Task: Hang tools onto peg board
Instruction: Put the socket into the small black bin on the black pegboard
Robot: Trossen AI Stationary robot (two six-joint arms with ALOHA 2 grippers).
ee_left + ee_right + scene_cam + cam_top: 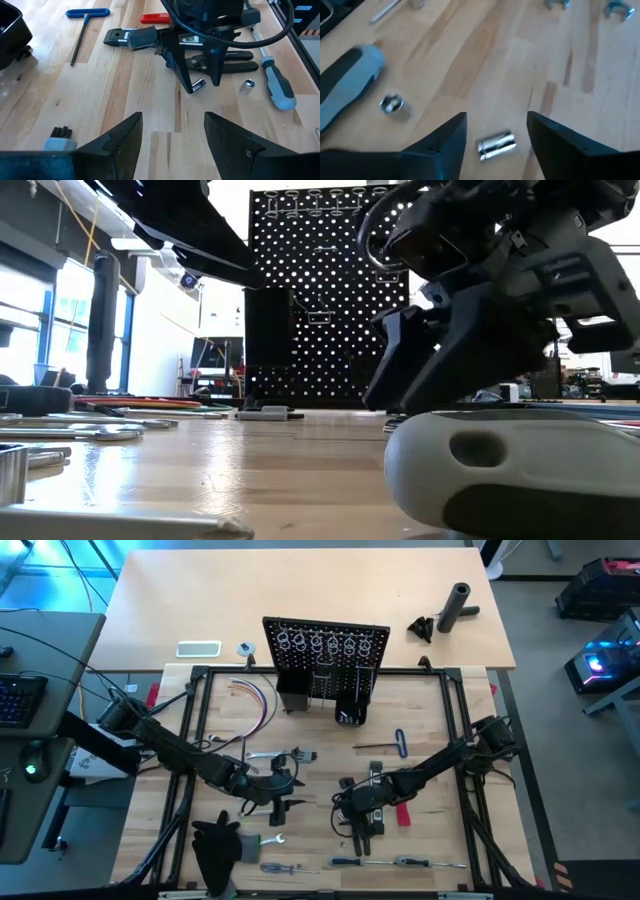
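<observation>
We see the black peg board [325,650] standing up at the back, full of little holes, with silver rings along its top. The tools lie flat on the wood in front: a blue T-handled tool [385,746], black pliers [235,55], a grey-handled screwdriver [276,86] and silver wrenches [585,6].

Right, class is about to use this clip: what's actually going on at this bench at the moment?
A two-armed robot is meant to hang tools on the black peg board, but none is held yet. The right hand is lowered, open, over a small silver socket lying on the wooden table, next to the black-handled pliers and a grey-handled screwdriver. The left hand is open too, higher over the table facing it. The other tools lie scattered on the table.
</observation>
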